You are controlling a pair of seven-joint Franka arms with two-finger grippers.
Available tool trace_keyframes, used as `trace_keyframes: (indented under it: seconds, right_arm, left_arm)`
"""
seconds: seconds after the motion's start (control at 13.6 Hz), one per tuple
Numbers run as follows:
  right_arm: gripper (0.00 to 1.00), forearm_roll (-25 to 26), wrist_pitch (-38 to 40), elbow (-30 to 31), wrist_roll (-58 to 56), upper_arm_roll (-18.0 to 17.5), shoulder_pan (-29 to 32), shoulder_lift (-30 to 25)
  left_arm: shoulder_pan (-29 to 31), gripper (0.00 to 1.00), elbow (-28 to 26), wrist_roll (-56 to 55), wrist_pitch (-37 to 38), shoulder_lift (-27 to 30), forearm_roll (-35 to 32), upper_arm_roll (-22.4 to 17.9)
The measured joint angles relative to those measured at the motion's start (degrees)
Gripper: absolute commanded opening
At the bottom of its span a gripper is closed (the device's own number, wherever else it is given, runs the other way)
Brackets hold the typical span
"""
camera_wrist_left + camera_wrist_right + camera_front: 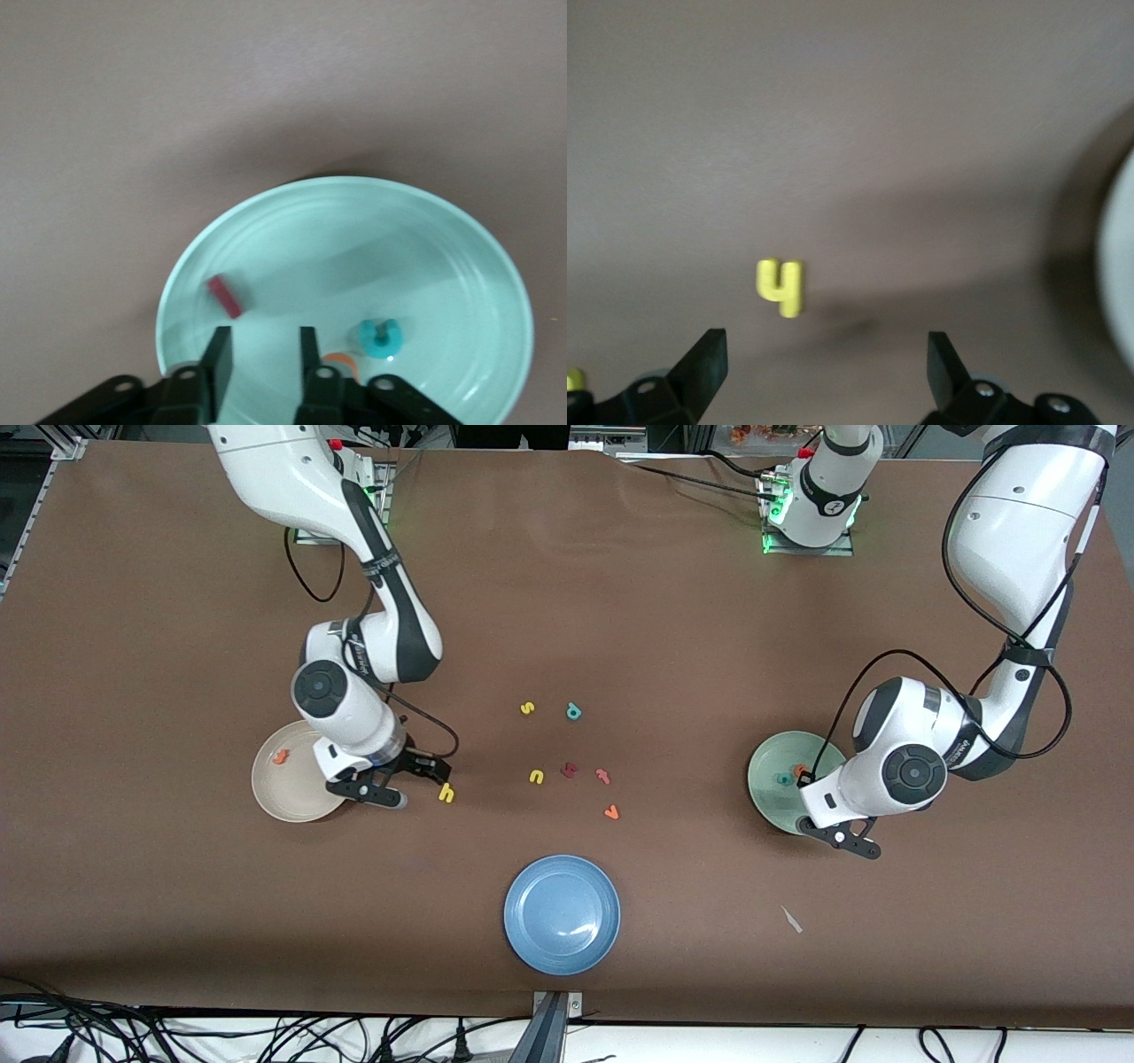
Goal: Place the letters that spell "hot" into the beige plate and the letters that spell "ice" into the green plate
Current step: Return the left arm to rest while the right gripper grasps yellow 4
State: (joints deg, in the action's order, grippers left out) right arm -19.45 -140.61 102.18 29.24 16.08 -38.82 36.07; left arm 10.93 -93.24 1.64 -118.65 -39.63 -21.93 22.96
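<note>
Yellow "h" on bench, "ice" letters in green plate

Right gripper (826, 363): fingers spread wide, empty, yellow "h" (780, 287) on bench (620, 602) just ahead of tips, beige plate (275, 797) beside. Left gripper (264, 352): fingers part-open, empty, over green plate (496, 266); red "i" (225, 296) lies past one fingertip, teal "c" (380, 337) past the other.

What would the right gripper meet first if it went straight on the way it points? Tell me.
Probably the yellow h. The right gripper has its fingers wide open over the table, pointing down beside the beige plate, and the h lies just ahead between them; depth is hard to judge.
</note>
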Motion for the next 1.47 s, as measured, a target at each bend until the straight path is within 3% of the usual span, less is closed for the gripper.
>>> trace_keyframes:
  seconds: [0.22,0.51,0.88,1.1,1.47]
  right_arm:
    - [0.99,0.0,1.7,-5.2,7.5,-1.9,-0.4,3.9]
    - [0.95,0.0,3.6,-8.3,8.8,-2.0,0.0,6.3]
    - [0.94,0.0,8.0,-12.4,8.8,-1.9,1.4,8.8]
    - [0.91,0.0,8.7,-13.7,8.8,-1.8,2.4,9.7]
    - [0.79,0.0,9.4,-14.5,8.8,-1.8,2.9,10.3]
  left_arm:
    - [-0.1,1.00,1.7,-0.2,3.4,3.6,2.6,2.1]
    - [0.4,1.00,4.6,-0.2,8.6,12.1,7.7,2.1]
    - [0.7,1.00,16.7,-0.2,24.1,17.6,14.2,1.6]
    - [-1.0,1.00,17.4,-0.2,25.8,19.9,16.9,-2.0]
    - [-10.8,1.00,13.4,-0.2,27.6,27.3,20.9,-14.3]
